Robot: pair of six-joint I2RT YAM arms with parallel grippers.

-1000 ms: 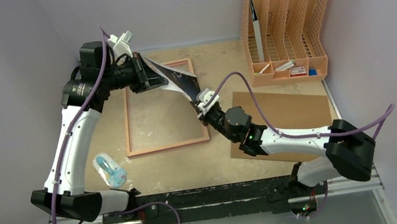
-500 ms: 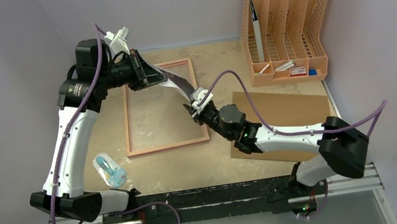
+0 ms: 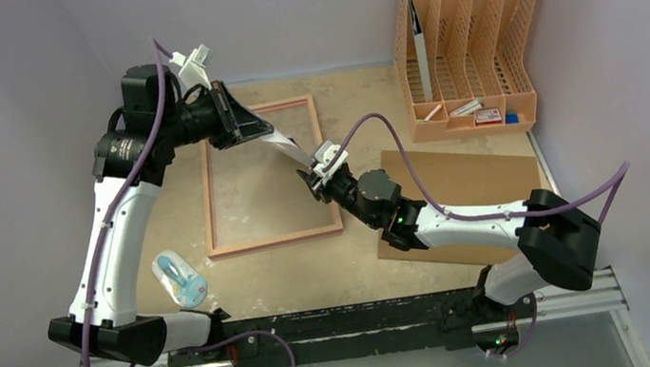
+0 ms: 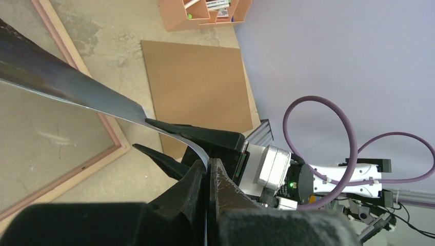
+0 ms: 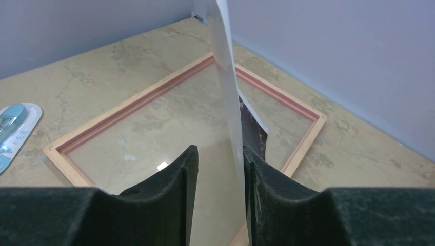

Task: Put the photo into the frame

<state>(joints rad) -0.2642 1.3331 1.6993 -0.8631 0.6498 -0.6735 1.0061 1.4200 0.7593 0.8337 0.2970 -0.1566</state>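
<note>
Sandy table [image 3: 314, 271] carries the frame [image 3: 207, 210], lying flat. Left pincer [image 4: 209, 171] clamps the photo [image 4: 77, 87] above it. Right pincer [image 5: 218, 156] stands parted around the photo's other end.

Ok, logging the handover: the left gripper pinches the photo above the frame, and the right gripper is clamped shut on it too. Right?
No. The right wrist view shows the right gripper open, the photo running between its jaws. The left gripper does pinch it above the frame.

Photo [image 3: 290, 147] bowed, edge-on, above pink frame [image 3: 272, 241] lying flat.
</note>
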